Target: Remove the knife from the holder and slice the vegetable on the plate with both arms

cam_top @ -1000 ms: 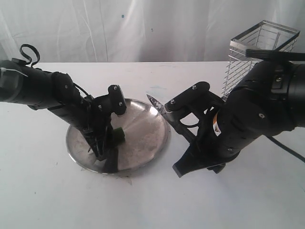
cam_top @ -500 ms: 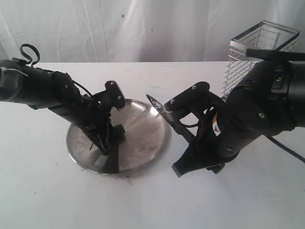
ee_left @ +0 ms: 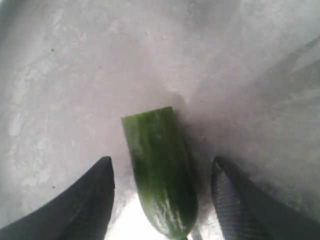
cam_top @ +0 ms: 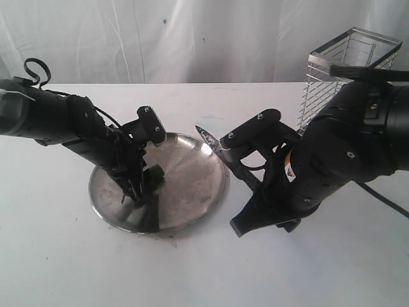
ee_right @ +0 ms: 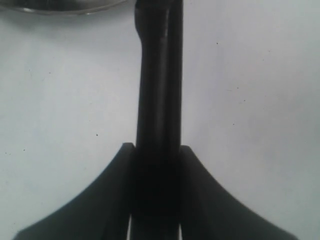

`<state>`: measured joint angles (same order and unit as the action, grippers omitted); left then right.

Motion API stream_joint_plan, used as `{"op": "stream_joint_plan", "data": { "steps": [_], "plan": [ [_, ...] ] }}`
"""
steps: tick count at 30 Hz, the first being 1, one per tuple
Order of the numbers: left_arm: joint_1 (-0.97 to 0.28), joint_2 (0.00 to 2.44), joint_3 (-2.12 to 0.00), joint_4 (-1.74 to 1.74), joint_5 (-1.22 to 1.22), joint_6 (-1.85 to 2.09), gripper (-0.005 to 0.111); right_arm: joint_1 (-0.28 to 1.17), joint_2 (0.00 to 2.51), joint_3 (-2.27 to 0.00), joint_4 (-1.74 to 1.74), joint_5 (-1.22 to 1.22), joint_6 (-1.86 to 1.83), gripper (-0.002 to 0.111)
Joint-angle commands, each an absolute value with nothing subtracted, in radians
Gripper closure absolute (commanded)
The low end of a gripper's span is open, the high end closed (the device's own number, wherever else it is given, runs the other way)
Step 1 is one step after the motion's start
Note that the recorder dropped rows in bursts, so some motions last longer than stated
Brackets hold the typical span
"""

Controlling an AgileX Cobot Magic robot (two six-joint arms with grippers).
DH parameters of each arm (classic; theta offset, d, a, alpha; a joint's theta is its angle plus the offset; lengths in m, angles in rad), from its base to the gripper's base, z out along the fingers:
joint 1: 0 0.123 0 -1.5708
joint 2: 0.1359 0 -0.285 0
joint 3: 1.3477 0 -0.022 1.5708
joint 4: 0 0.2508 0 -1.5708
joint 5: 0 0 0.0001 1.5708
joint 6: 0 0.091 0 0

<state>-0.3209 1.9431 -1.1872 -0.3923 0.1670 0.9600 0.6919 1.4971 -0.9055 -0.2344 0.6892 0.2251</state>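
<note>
The vegetable (ee_left: 160, 175), a dark green piece with a flat cut end, lies on the plate (cam_top: 192, 192). In the exterior view the vegetable (cam_top: 154, 173) sits left of the plate's centre. My left gripper (ee_left: 163, 161) is open and straddles it, with a gap between the vegetable and each of the fingers (ee_left: 90, 200). From outside, the left gripper (cam_top: 137, 188) points down at the plate. My right gripper (ee_right: 157, 147) is shut on the knife (ee_right: 157, 75) by its black handle. The knife (cam_top: 206, 137) has its tip over the plate's right rim, held by the right gripper (cam_top: 231, 153). The holder (cam_top: 348, 70) stands at the back right.
The bulky right arm (cam_top: 332, 153) fills the space between plate and holder. A white tabletop (cam_top: 204, 268) stretches along the front, with a white curtain (cam_top: 192, 38) behind. The plate's rim (ee_right: 65, 7) shows at the edge of the right wrist view.
The left arm has drawn slightly back over the plate, and the vegetable has shifted a little with it. The right arm and knife have stayed put.
</note>
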Motion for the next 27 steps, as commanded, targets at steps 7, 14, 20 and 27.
{"op": "stream_joint_plan", "data": {
  "steps": [7,14,20,27],
  "plan": [
    [-0.29,1.658,-1.188,-0.389,0.072,0.856,0.082,0.685,1.508,-0.97,-0.198,0.719,0.091,0.108],
    [-0.14,1.681,-1.188,-0.522,0.237,0.416,0.107,0.686,1.797,-1.36,-0.036,0.943,-0.085,0.108],
    [-0.112,1.774,-1.188,-0.874,0.378,0.693,0.107,0.686,1.926,-1.434,-0.045,0.961,-0.093,0.108],
    [-0.112,1.806,-1.188,-1.468,0.566,1.279,0.107,0.697,1.981,-1.432,-0.058,0.948,-0.165,0.108]
  ]
}}
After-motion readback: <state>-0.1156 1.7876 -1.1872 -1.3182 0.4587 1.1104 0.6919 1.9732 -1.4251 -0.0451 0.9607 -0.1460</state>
